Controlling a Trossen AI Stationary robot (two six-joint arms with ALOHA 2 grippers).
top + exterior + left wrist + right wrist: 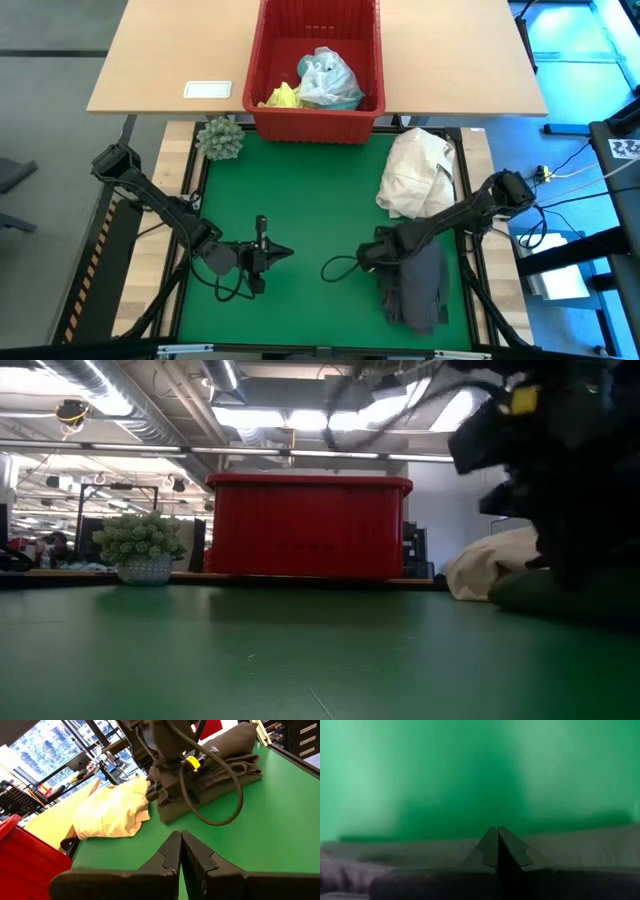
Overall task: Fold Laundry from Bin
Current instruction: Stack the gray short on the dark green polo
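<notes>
A: Where is the laundry found, and how is it placed against each pincer?

B: Two lots are seen from above. A grey garment (pixel 415 285) is laid folded on the green surface (pixel 300 200) at about four o'clock from the mat's middle, its long axis running twelve to six. The right pincer (pixel 368 256) is pressed shut at that garment's ten o'clock corner, resting on the cloth; nothing is seen gripped between its fingers. The remaining pieces, a light turquoise-blue garment (pixel 328 80) and a bright yellow garment (pixel 282 97), are left bundled in the bin (pixel 268 118), which is set at twelve o'clock beyond the mat.

A: And the left pincer?

B: The left pincer (pixel 282 251) is held closed and empty well above the mat, at about eight to nine o'clock from its middle, pointed toward three o'clock, with bare mat between it and the grey garment.

A: Which arm is judged nearer to the bin?

B: Neither is favoured much; the bin is reached at twelve to one o'clock from the left pincer and at eleven o'clock from the right. The left arm is judged the freer, since a cream-white bundle (pixel 418 172) is lying at about one o'clock from the right pincer, beside its way to the bin.
</notes>
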